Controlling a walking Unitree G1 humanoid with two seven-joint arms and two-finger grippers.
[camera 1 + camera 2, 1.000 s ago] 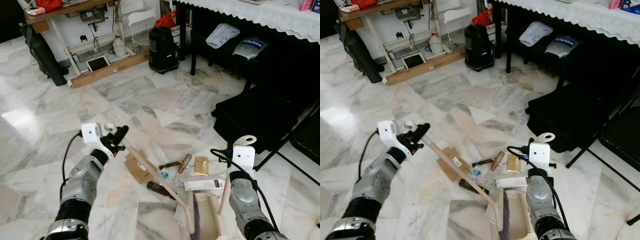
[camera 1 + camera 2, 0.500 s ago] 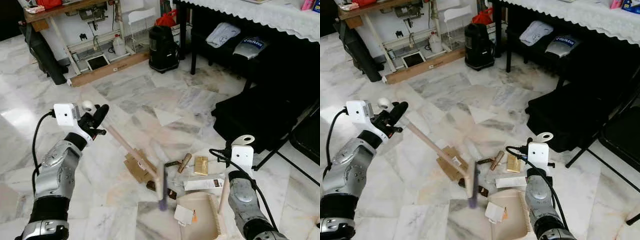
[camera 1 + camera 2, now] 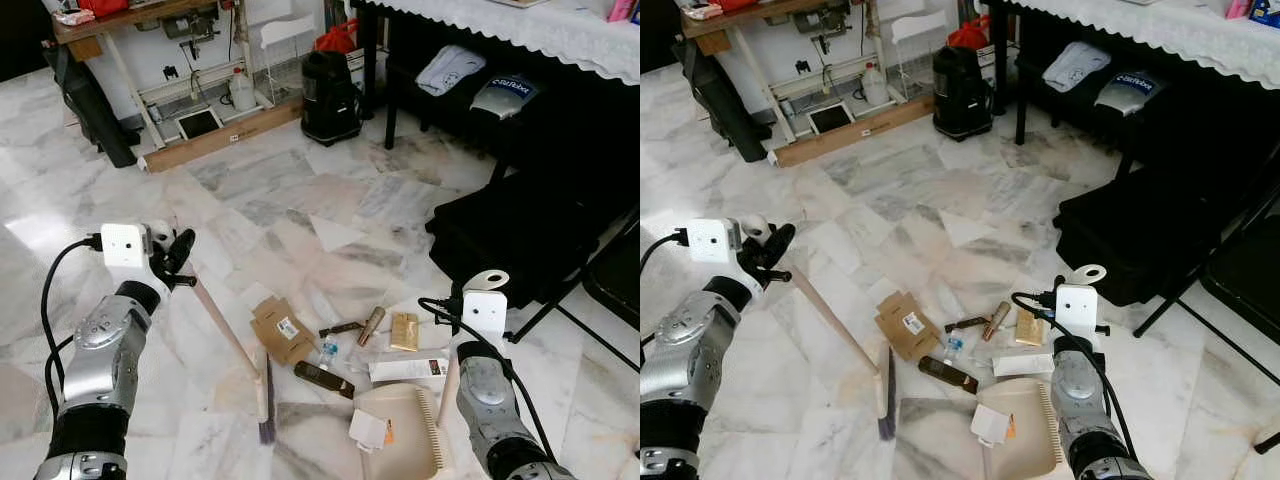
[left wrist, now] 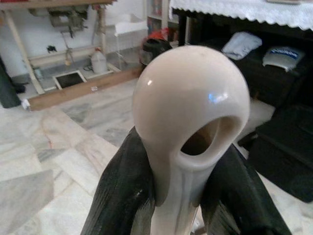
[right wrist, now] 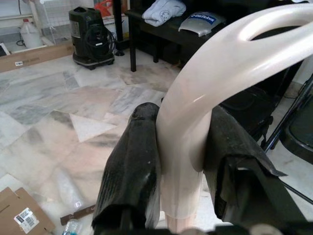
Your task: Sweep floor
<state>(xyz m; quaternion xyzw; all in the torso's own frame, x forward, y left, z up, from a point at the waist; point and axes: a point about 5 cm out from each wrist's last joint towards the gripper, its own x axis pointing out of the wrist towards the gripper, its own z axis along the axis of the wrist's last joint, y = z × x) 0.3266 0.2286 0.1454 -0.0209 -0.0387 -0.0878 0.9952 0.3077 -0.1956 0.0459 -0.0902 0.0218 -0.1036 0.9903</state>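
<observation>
The left gripper (image 3: pixel 178 252) is closed on the top end of the broom (image 3: pixel 228 340); in the left wrist view both fingers (image 4: pixel 120 196) press against the handle just below its looped cap. The right gripper (image 5: pixel 182 161) is likewise closed, on the upright handle of the dustpan (image 3: pixel 405 432).

Key relation: the broom's long axis runs diagonally from the left gripper down and toward the robot's right, ending in the bristle head (image 3: pixel 266 400) on the floor (image 3: pixel 300 200). The litter lies beyond the head on its right side: a flattened cardboard box (image 3: pixel 281 328), a small bottle (image 3: pixel 327 352), a dark flat object (image 3: pixel 322 379), a brass-coloured tube (image 3: pixel 371 325), a gold packet (image 3: pixel 403 331) and a white carton (image 3: pixel 408 370). The dustpan mouth sits further right, just beside the carton, and already contains a white scrap (image 3: pixel 367 429). Judgement: the coming stroke should draw the head rightward through the litter toward the pan, which the right arm holds in place.

Limits: the bristles are seen edge-on and thin; whether they touch the floor cannot be confirmed. The dustpan's near edge is cut off by the frame.
</observation>
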